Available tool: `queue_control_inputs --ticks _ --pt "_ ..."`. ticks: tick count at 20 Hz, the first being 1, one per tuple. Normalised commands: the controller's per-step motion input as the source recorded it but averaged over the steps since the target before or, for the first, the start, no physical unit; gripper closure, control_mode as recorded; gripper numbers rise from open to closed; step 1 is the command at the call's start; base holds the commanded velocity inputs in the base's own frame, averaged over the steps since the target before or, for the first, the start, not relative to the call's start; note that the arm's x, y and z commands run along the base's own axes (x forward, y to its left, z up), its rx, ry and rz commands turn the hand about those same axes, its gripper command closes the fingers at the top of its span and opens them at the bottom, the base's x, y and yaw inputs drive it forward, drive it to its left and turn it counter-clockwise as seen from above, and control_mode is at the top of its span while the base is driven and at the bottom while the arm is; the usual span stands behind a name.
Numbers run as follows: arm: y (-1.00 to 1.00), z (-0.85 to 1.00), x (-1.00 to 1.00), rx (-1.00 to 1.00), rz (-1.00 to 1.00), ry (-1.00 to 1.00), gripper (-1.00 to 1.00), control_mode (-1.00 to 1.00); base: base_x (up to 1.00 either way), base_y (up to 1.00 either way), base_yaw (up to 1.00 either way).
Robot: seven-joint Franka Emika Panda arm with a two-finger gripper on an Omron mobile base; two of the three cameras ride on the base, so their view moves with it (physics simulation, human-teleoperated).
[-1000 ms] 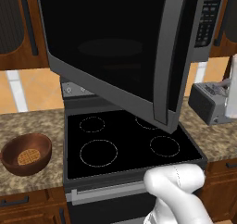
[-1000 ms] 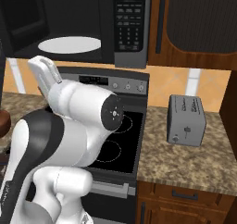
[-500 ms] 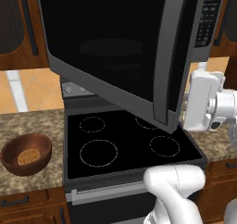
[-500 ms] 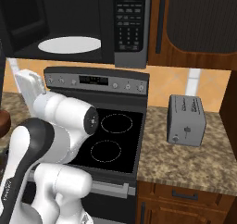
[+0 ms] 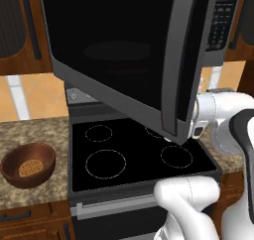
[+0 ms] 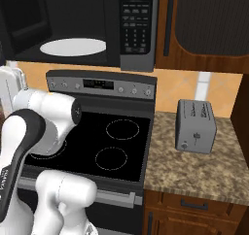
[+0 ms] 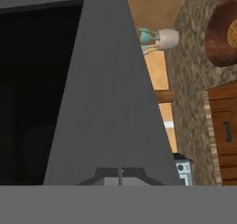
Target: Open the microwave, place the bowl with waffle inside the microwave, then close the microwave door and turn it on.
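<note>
The microwave (image 6: 97, 15) hangs above the stove, its white turntable (image 6: 73, 47) showing inside and its keypad (image 6: 133, 32) at the right. The microwave door (image 5: 119, 60) stands swung out wide over the stove. My gripper (image 7: 120, 176) is shut, its tips right up against the door's grey frame (image 7: 111, 102), holding nothing that I can see. In the left base view my white wrist (image 5: 211, 117) sits just right of the door's lower right corner. The brown bowl (image 5: 28, 164) with the waffle (image 5: 30, 168) rests on the counter left of the stove. The bowl (image 7: 220, 33) also shows at the hand view's upper right.
A black stove (image 5: 139, 154) with ring marks lies under the open door. A grey toaster (image 6: 196, 125) stands on the speckled counter to the stove's right. Dark wood cabinets flank the microwave. The door's lower edge overhangs the back burners.
My arm has swung round to the door's right side, and the hand has come in close beside the door's lower right corner. The door, bowl and toaster have stayed put.
</note>
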Motion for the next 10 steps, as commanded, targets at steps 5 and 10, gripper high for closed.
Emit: queue_control_inputs --ticks 5,10 --pt "1.00 0.27 -0.04 0.01 0.14 0.17 1.00 -1.00 0.00 0.00 0.00" --pt "1.00 0.04 0.00 0.00 0.02 0.13 1.00 -1.00 0.00 0.00 0.00"
